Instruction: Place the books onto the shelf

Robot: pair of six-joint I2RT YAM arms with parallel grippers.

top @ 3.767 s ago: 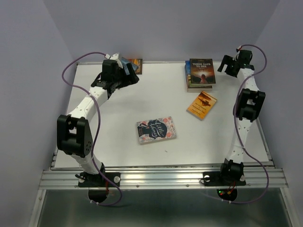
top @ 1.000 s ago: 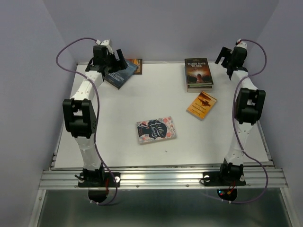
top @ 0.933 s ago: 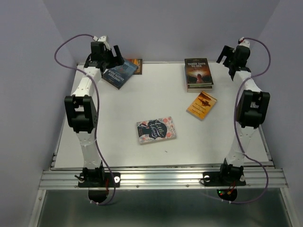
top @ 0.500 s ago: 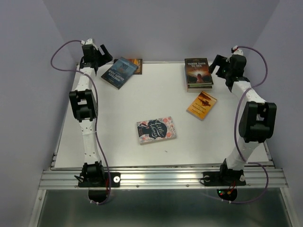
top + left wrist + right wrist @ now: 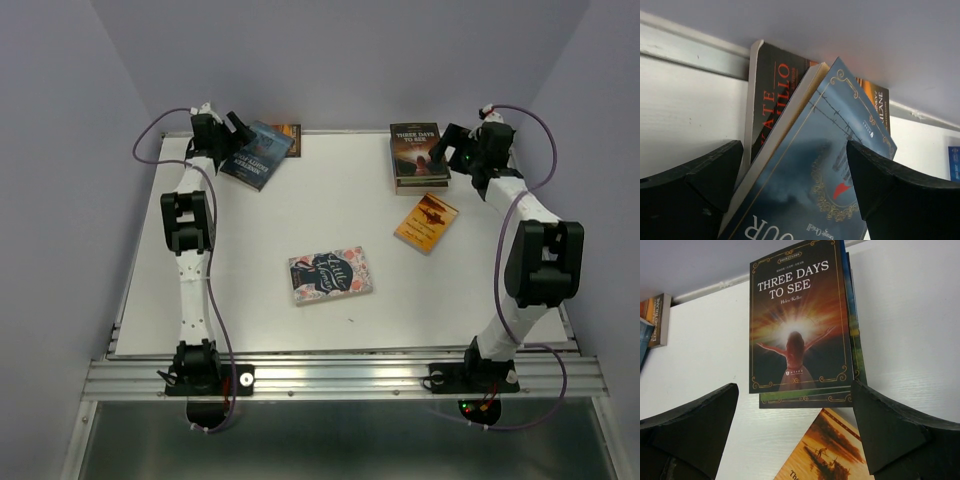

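Note:
Several books lie on the white table [image 5: 300, 210]; the shelf is out of view. A blue book [image 5: 255, 152] [image 5: 805, 175] rests tilted on a dark book with red letters [image 5: 286, 135] [image 5: 771, 95] at the rear edge. My left gripper [image 5: 233, 137] [image 5: 794, 155] is open, its fingers on either side of the blue book's raised edge. A short stack topped by "Three Days to See" [image 5: 418, 152] [image 5: 797, 325] lies at the rear right. My right gripper [image 5: 446, 150] [image 5: 794, 392] hangs open just above and right of it. An orange book [image 5: 426, 221] [image 5: 825, 450] and a navy flowered book [image 5: 330, 274] lie loose.
Pale walls close in the table on three sides, and a metal rail [image 5: 690, 47] runs along the rear edge right behind the dark book. Purple cables loop off both arms. Both arm bases sit on the near aluminium frame [image 5: 340, 378].
The left gripper drew back to the left rear corner, then returned to the blue book. The right gripper swung left from the rear right corner to the stack. "Three Days to See" shifted left on its stack.

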